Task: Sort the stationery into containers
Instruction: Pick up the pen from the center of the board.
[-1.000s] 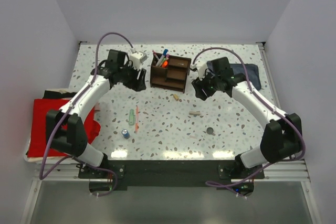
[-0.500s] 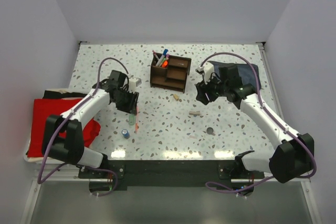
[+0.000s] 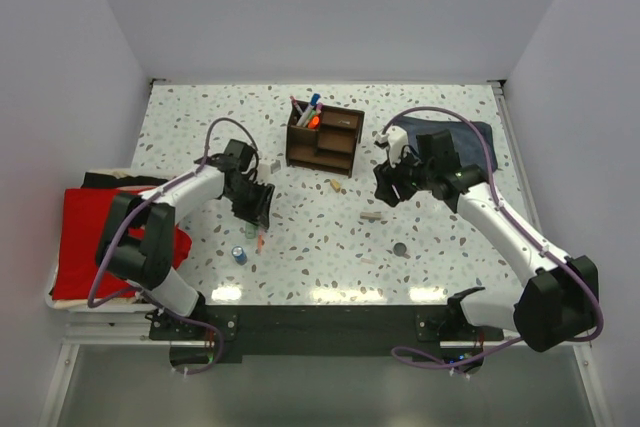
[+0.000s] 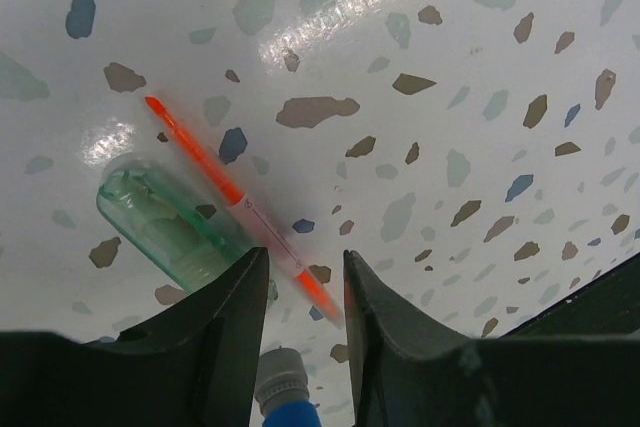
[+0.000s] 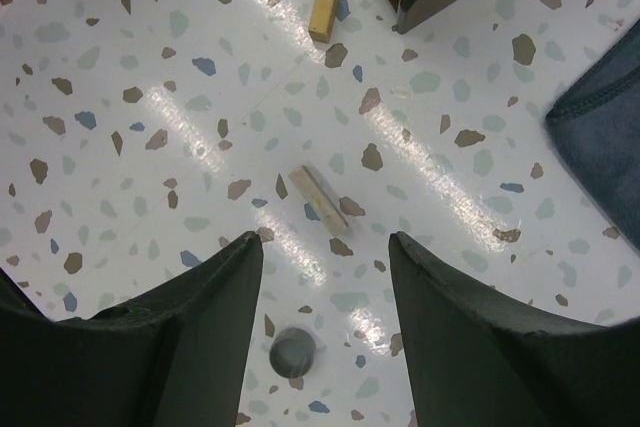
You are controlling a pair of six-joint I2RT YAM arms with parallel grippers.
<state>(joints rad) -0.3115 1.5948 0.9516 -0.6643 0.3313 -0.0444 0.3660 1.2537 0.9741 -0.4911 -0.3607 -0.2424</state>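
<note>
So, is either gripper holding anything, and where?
Nothing is held. The left gripper straddles one end of the orange pen, jaws unclamped; the right gripper hangs open.

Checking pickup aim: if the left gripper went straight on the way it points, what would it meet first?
Probably the thin orange pen, which runs between the left gripper's open fingers; the pale green tube lies beside one finger and might be brushed, though depth is unclear.

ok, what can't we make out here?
- Left wrist: thin orange pen, near end blurs between the fingers of the left gripper; contact unclear.
- Left wrist: pale green tube partly behind a finger; blue cylinder cut by the bottom edge.
- Top: dark brown wooden organizer contents too small.
</note>
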